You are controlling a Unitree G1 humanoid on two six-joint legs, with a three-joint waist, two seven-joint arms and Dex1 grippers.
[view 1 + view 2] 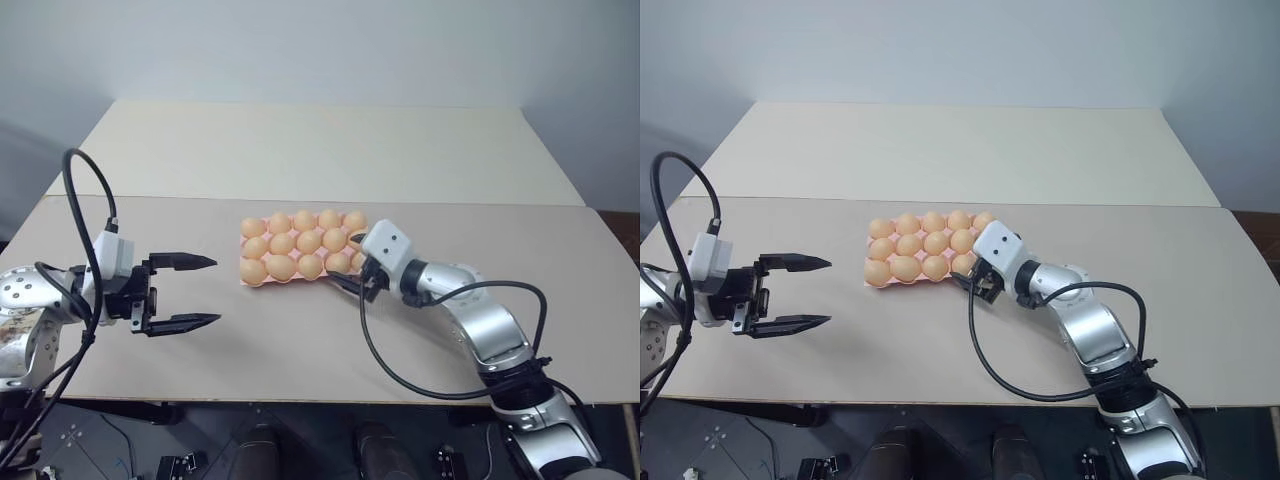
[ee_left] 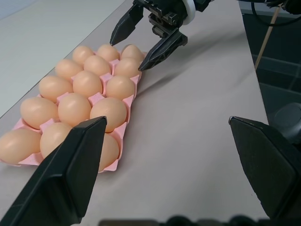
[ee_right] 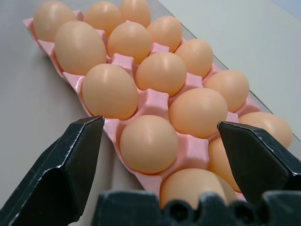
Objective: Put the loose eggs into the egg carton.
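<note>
Table (image 1: 300, 330): pale top, bare apart from the carton. Landmark is the carton (image 3: 155, 101), pink, sitting mid-table.

Eggs (image 1: 283, 243): every cup that can be seen has one, three rows of five, so the loose ones look to be in already. None lying on the table near the carton.

Right gripper (image 2: 148, 36): at the carton's right end, tips just beside the end cups. Fingers spread wide, nothing between them. The wrist view looks straight over the nearest egg (image 3: 148, 143), which sits in its cup between the spread fingers.

Left gripper (image 1: 190, 292): well apart from the carton, on its left side, hovering over the table, fingers wide, empty.

Task reads as basically done; what remains is probably backing the right arm away.

Risks:
- The right fingers stand close on either side of the end egg. A sideways or downward pull-out could clip it, or knock it out of its cup.
- A fingertip catching the scalloped rim would drag or tip the light carton and jostle all the eggs.
- A cable sweeping the carton.
</note>
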